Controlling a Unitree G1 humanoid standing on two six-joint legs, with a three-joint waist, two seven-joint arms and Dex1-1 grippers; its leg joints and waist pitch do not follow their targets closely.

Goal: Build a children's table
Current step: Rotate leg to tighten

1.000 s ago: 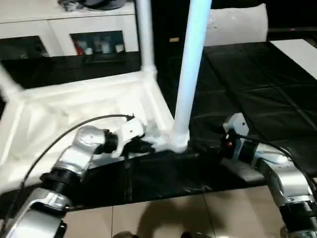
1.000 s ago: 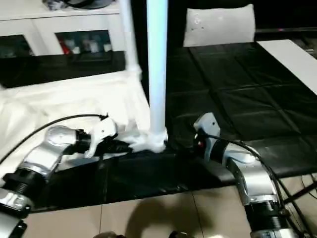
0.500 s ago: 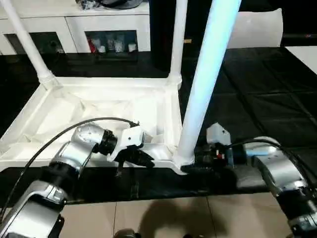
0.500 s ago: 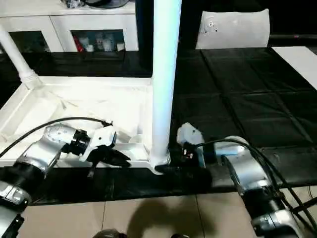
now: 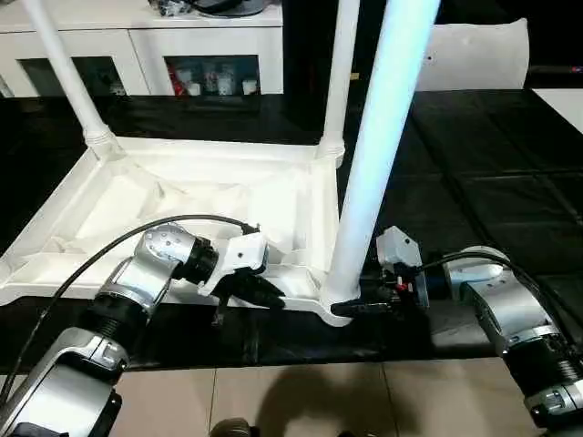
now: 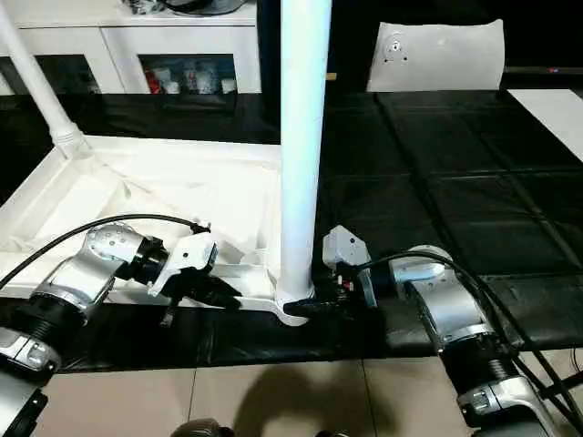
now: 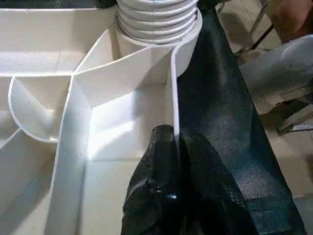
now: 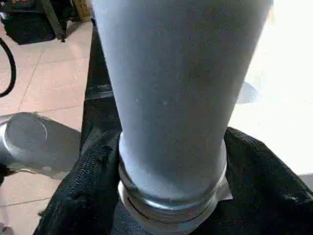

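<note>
The children's table lies upside down on the black mat, its ribbed underside (image 5: 182, 196) facing up. Three white legs stand in corner sockets: the near right leg (image 5: 378, 155), the far right one (image 5: 339, 82) and the far left one (image 5: 64, 73). My left gripper (image 5: 264, 291) is shut on the thin near rim (image 7: 172, 98) of the top, one finger on each side of the wall, just left of the near leg's socket. My right gripper (image 5: 351, 308) reaches in from the right. Its black fingers (image 8: 98, 171) hug the near leg's base (image 8: 181, 73) on both sides.
A white cabinet with glass doors (image 5: 146, 45) runs along the back. A white cushion (image 5: 474, 55) sits at the back right and a flat white board (image 5: 565, 96) at the right edge. The black mat (image 5: 474, 182) ends at the tiled floor (image 5: 301, 401) near me.
The camera has swung and steadied. My right gripper has moved in to the near leg's base and its fingers have closed around it. The left gripper has kept its hold on the rim.
</note>
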